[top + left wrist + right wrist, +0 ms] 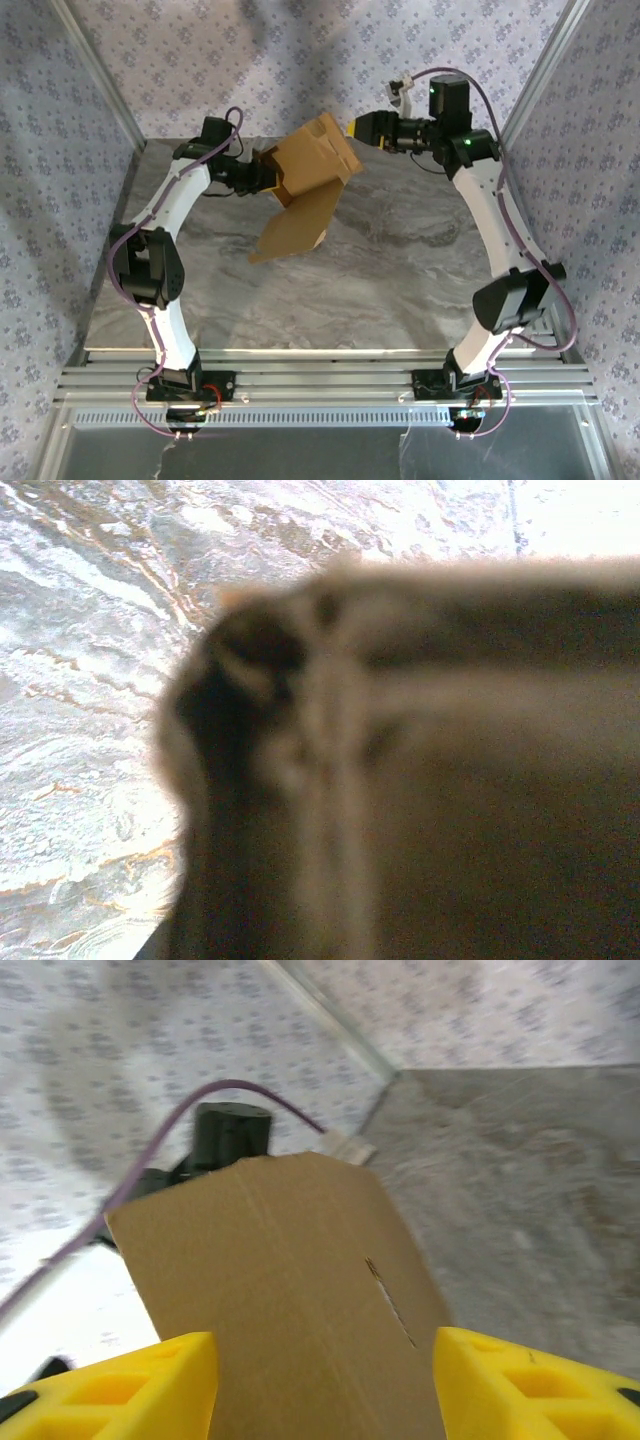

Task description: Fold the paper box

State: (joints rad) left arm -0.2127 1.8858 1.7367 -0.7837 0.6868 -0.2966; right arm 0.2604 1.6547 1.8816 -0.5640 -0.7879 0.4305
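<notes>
Above marble (400,270), creased paper box (310,170)

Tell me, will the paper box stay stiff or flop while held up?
Probably light: the paper box seems held up at one edge by the left gripper. Likely floppy at creases: its lower flap droops toward the table. Thin sheet, so it may crumple.

Tan on grey marble
The paper box (305,185) was plain tan-brown, the table (400,270) grey with marbled veining, the walls (60,150) pale lilac with small flowers, the right gripper (325,1390) yellow-fingered.
</notes>
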